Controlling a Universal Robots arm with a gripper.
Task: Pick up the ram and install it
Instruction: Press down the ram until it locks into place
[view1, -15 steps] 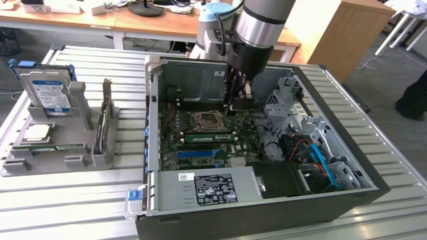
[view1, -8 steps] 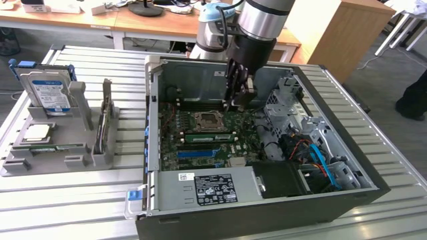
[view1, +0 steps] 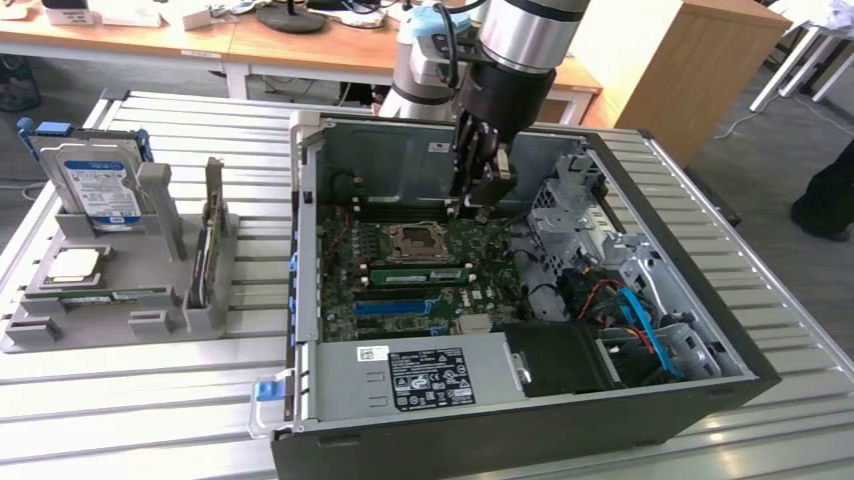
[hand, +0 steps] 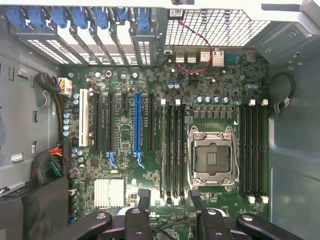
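Claw (view1: 478, 203) open, empty, hovers at 1 o'clock of CPU socket (view1: 416, 240), exterior view. Risk: low pass could bend bare socket pins; ram (view1: 420, 272) at socket's 6 o'clock maybe half-seated.

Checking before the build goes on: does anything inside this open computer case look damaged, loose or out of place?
Nothing looks broken or askew. The CPU socket on the motherboard sits bare, without a cooler, and a thin red wire loops loosely across the vent grille. The claw hangs open and empty above the board.

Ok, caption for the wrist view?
Open end effector over the motherboard, empty CPU socket flanked by memory slots.
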